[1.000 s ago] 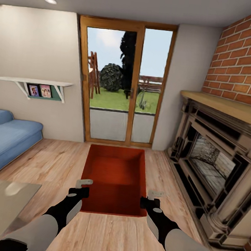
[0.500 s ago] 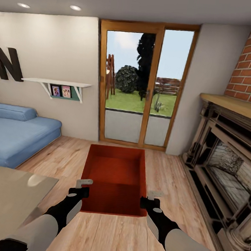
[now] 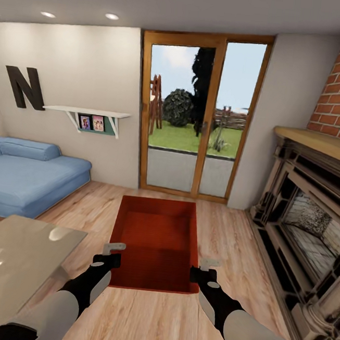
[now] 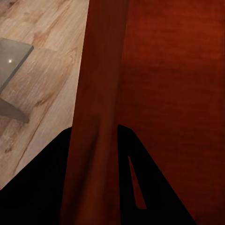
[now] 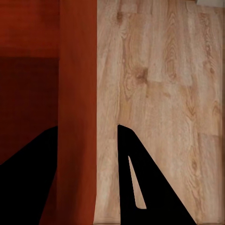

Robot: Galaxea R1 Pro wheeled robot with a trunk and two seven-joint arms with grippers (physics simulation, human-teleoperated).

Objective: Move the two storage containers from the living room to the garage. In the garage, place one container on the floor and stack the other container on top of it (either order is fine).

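We're in the living room, light wood-plank floor (image 3: 236, 234) all around us, with the wood-framed glass doors (image 3: 199, 115) straight ahead and garden beyond them. To the right stands the red-brick fireplace (image 3: 313, 206) under its mantel; to the left sits the blue sofa (image 3: 28, 176), with a white shelf (image 3: 87, 113) and a big dark letter N (image 3: 24, 86) on the wall above it. Low on the left, a glass-topped worktop (image 3: 8, 263) pokes into the head view.

Dead centre in front of us is the orange-red storage container (image 3: 154, 241), open side up, carried between both arms and held level above the planks. We see only one container here.

Both arms reach forward from the bottom corners of the head view, roughly mirrored, forearms angling in toward the near end of the container. The left gripper (image 3: 112, 254) sits at the near left wall, the right gripper (image 3: 203, 268) at the near right wall.

At the left wrist, the jaws straddle the container's wall (image 4: 96, 140), one dark finger (image 4: 42, 187) outside and one inside, pinching it. At the right wrist it's the same picture: the wall (image 5: 77, 140) runs between the two dark fingers (image 5: 140, 183), clamped, with bare planks beyond.
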